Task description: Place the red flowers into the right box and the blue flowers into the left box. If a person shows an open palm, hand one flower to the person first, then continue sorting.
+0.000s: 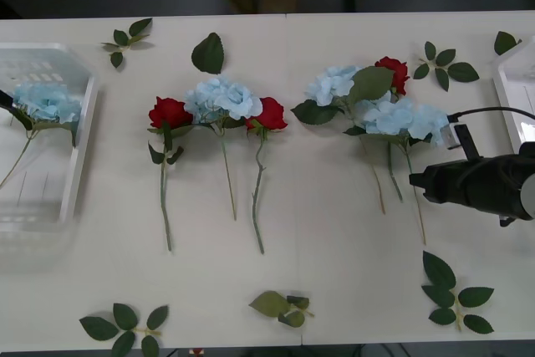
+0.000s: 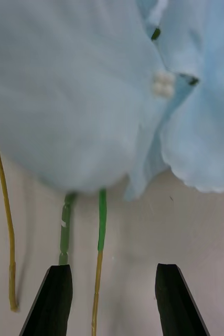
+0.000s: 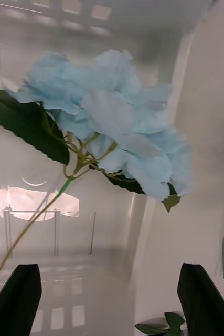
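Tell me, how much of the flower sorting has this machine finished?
Just begun. One blue flower already lies in the left box, below the open left gripper. The open right gripper hovers at the stems of the right-hand blue blooms. Three red roses and several blue flowers remain on the table. The right box looks empty where visible.

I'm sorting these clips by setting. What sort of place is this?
Probably a lab or test bench, not a florist's: artificial blue flowers and red flowers are laid out on a plain white table, with the left box for sorting and the right gripper open above them.
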You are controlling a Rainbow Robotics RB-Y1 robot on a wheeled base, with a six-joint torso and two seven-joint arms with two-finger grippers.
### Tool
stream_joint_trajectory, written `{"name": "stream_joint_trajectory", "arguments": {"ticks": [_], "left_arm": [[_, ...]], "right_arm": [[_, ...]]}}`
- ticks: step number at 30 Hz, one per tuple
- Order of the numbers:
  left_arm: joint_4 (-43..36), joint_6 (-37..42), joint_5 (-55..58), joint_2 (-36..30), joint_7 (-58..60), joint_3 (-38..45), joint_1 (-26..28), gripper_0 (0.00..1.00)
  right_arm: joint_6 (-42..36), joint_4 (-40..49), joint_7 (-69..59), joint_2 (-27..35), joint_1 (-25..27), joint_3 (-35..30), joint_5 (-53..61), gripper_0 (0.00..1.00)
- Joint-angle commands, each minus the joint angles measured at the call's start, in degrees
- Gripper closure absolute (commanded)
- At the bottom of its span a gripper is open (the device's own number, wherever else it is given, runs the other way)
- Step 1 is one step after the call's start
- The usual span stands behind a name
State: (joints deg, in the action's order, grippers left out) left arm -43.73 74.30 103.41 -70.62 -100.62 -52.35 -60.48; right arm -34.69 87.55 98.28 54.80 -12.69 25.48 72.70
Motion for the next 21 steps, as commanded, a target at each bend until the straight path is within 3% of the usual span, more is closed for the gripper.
{"name": "stream_joint_trajectory", "arguments": {"ticks": [1, 3, 8, 13, 15, 21], "left_arm": [[-8.03, 1.55, -6.99, 2.51, 16.51, 0.93, 0.01, 0.25], [-12.69, 1.55, -12.53, 4.71, 24.77, 0.93, 0.01, 0.25], [-20.51, 1.55, -23.16, 10.77, 41.29, 0.93, 0.01, 0.24], [-22.62, 1.64, -26.86, 16.92, 47.80, 0.84, 0.01, 0.25], [-22.89, 1.55, -27.03, 19.56, 47.45, 0.84, 0.01, 0.25], [-27.37, 2.96, -27.73, 22.55, 46.57, 0.40, 0.01, 0.25]], "right_arm": [[-0.38, -2.04, -3.00, -3.74, -4.19, -0.69, -2.74, 0.54], [-0.38, -3.35, -3.62, -5.23, -5.42, -0.69, -5.02, 0.46], [-0.38, -5.11, -4.59, -7.60, -6.91, -0.69, -8.45, 0.46], [-0.46, -5.20, -5.73, -8.22, -7.26, -0.69, -10.21, 0.79], [-0.46, -5.29, -5.99, -8.22, -7.35, -0.61, -10.47, 1.00], [-0.46, -5.20, -5.99, -8.22, -7.44, -0.61, -11.00, 1.00]]}}
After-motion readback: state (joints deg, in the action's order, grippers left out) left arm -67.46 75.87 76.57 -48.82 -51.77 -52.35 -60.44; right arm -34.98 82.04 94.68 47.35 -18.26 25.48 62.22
